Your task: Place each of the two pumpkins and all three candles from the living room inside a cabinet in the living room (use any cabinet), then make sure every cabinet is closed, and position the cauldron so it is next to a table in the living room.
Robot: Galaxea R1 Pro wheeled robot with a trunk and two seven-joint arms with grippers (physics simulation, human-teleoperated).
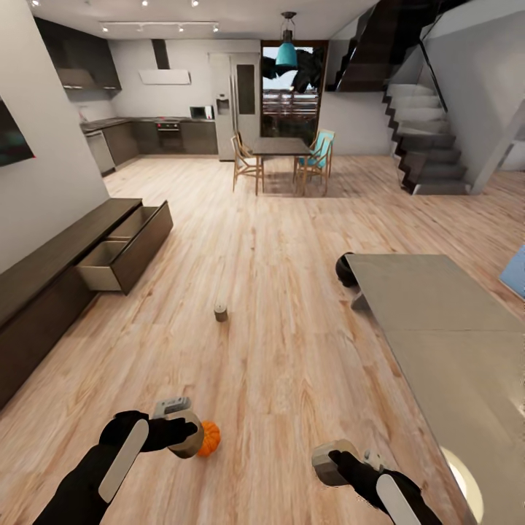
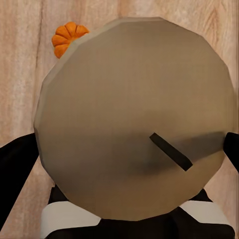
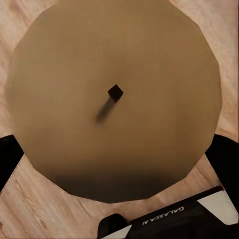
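Each gripper, left (image 1: pixel 182 432) and right (image 1: pixel 332 461), clenched a candle. The open cabinet (image 1: pixel 120 251) lay ahead to the left, nearer the left arm; a pumpkin (image 1: pixel 208 437) sat on the floor beside the left gripper.

a dining table (image 1: pixel 280 147) with wooden chairs (image 1: pixel 246 162) stands far off, a staircase (image 1: pixel 423 138) beside it.
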